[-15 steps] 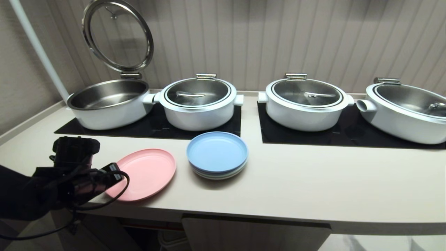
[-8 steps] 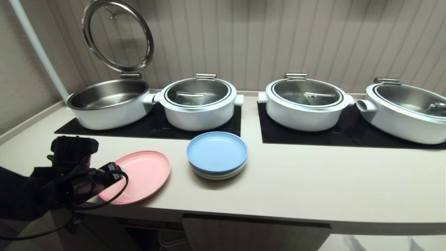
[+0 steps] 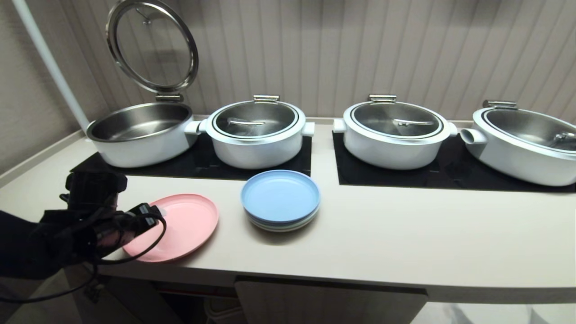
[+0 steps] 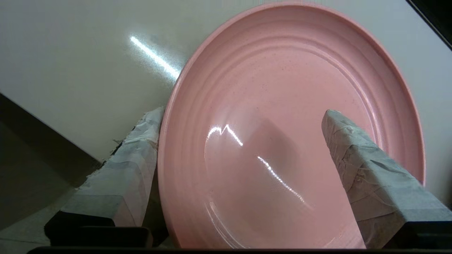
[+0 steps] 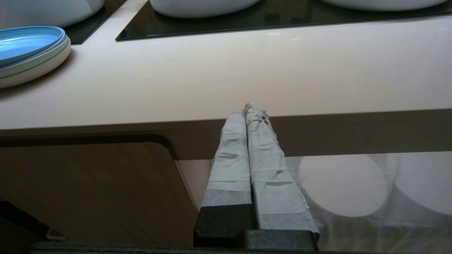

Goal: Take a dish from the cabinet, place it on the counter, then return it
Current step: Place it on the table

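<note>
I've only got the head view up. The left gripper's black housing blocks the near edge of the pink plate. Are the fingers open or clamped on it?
Observer: Open. In the left wrist view the left gripper stands spread, one taped finger beside the rim of the dish and the other above the plate's inside.
Operator: Is the plate down on the counter?
Observer: It looks so; the counter lies right behind the dish's far rim, and in the head view the dish lies flat.
Operator: And the right arm? I don't see it at all.
Observer: The right gripper is shut, fingers pressed together, below the counter's front edge, in front of the cabinet door.
</note>
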### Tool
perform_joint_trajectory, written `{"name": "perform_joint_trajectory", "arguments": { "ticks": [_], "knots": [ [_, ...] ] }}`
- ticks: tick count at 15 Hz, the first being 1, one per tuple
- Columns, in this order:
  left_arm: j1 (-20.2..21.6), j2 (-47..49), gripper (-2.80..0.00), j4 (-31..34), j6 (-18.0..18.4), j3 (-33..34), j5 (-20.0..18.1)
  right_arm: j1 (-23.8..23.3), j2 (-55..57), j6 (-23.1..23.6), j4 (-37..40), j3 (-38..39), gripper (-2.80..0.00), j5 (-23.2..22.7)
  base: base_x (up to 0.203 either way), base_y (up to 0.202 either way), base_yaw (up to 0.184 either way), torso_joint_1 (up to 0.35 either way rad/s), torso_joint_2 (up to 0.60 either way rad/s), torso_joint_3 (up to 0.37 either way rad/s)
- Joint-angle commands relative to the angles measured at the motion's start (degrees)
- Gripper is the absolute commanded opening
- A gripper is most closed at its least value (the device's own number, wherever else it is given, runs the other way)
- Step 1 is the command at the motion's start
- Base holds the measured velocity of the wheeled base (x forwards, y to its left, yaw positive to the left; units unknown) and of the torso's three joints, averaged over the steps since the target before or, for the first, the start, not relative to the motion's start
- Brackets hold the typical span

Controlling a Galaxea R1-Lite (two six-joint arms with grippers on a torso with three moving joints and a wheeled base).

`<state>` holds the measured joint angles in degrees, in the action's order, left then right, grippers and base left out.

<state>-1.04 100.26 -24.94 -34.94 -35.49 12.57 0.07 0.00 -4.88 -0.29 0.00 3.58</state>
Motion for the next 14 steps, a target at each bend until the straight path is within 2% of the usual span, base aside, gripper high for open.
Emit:
{"name": "perform_joint_trajectory", "arguments": {
  "ticks": [1,10,12,14],
  "knots": [
    [-0.02,0.37,0.00,-0.12,-0.22,-1.07,0.09,0.01,0.00,-0.05,-0.06,0.00,-2.80,0.03,0.000,0.000,0.000,0.000,0.00,0.000],
    [-0.11,4.50,0.00,-0.87,-0.19,-5.38,2.75,0.01,0.00,-0.05,0.02,0.00,-2.80,0.03,0.000,0.000,0.000,0.000,0.00,0.000],
    [-0.26,6.13,0.00,-7.71,0.46,-5.05,3.28,0.01,0.00,-0.05,-0.06,0.00,-2.80,0.03,0.000,0.000,0.000,0.000,0.00,0.000],
    [-0.44,7.85,0.00,-13.69,3.06,-4.63,4.35,0.01,0.00,-0.05,-0.01,-0.03,-2.80,0.03,0.000,0.000,0.000,0.000,0.00,0.000]
  ]
}}
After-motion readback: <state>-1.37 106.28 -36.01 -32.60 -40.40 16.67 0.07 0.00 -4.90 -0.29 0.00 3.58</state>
